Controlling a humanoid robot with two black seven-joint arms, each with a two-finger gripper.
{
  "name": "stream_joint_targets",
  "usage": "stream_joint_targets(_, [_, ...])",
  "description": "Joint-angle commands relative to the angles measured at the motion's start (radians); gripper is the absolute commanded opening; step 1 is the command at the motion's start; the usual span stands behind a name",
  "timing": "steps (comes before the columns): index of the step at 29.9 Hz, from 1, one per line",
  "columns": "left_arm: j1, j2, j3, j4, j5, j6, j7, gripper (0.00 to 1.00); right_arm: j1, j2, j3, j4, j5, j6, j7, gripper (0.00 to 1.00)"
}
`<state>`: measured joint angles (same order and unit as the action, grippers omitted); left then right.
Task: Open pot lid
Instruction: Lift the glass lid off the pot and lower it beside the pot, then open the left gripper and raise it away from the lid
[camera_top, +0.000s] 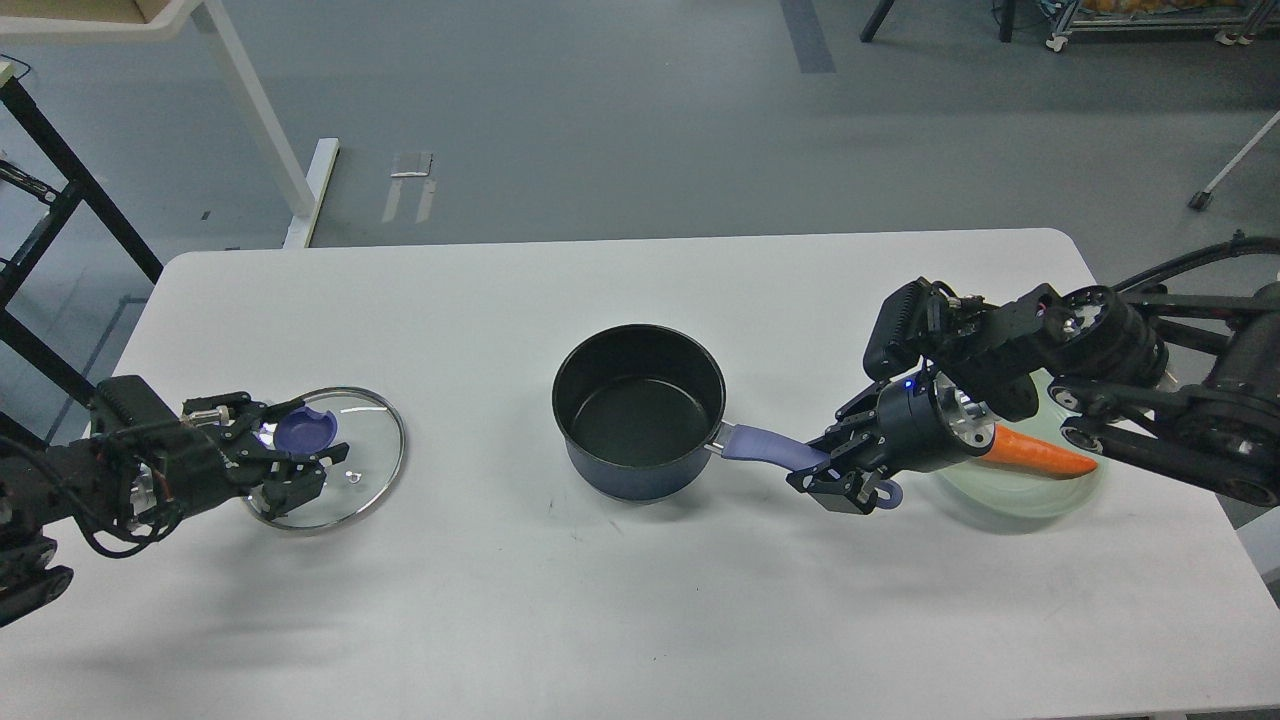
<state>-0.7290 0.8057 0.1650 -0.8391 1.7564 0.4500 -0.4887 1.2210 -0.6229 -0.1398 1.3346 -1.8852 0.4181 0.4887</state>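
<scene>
The dark blue pot (638, 410) stands uncovered at the table's middle, its purple handle (770, 447) pointing right. The glass lid (350, 490) with a purple knob (305, 430) lies flat on the table at the left. My left gripper (305, 435) is at the lid, its fingers spread on either side of the knob with a little gap. My right gripper (845, 480) is shut on the end of the pot handle.
A pale green plate (1030, 495) with an orange carrot (1040, 457) sits behind my right gripper at the right. The white table's (640, 620) front half is bare. A white desk leg and a black frame stand on the floor beyond the table's left end.
</scene>
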Motion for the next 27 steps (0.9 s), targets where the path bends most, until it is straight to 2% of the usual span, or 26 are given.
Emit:
stream_joint_targets(1, [-0.004, 0.000, -0.001, -0.005, -0.018, -0.007, 0.000, 0.87, 0.000, -0.001, 0.000, 0.000, 0.000, -0.001, 0.000, 0.28])
stream_joint_targets(5, [-0.020, 0.000, -0.004, -0.020, -0.104, -0.022, 0.000, 0.92, 0.000, -0.001, 0.000, 0.000, 0.000, -0.001, 0.000, 0.28])
stream_joint_targets(9, [-0.082, 0.007, -0.008, -0.046, -0.233, -0.128, 0.000, 0.93, 0.000, -0.001, 0.000, 0.000, 0.000, -0.001, 0.000, 0.28])
stream_joint_targets(13, [-0.134, 0.026, -0.025, -0.103, -0.469, -0.296, 0.000, 0.93, 0.000, -0.003, 0.000, 0.000, 0.000, -0.001, 0.000, 0.29])
stream_joint_targets(16, [-0.188, 0.047, -0.064, -0.132, -0.755, -0.448, 0.000, 0.94, 0.000, -0.003, 0.000, 0.000, 0.000, -0.001, 0.000, 0.29])
stream_joint_targets(20, [-0.230, 0.049, -0.143, -0.133, -1.191, -0.693, 0.000, 0.95, -0.003, -0.003, -0.001, 0.000, 0.000, -0.001, 0.000, 0.29])
stream_joint_targets(22, [-0.239, 0.046, -0.171, -0.133, -1.366, -0.760, 0.000, 0.95, -0.003, -0.003, -0.001, 0.000, 0.000, -0.001, 0.000, 0.30])
stream_joint_targets(27, [-0.268, 0.038, -0.206, -0.130, -1.600, -0.781, 0.000, 0.97, -0.005, -0.003, -0.003, 0.000, 0.000, -0.001, 0.000, 0.32])
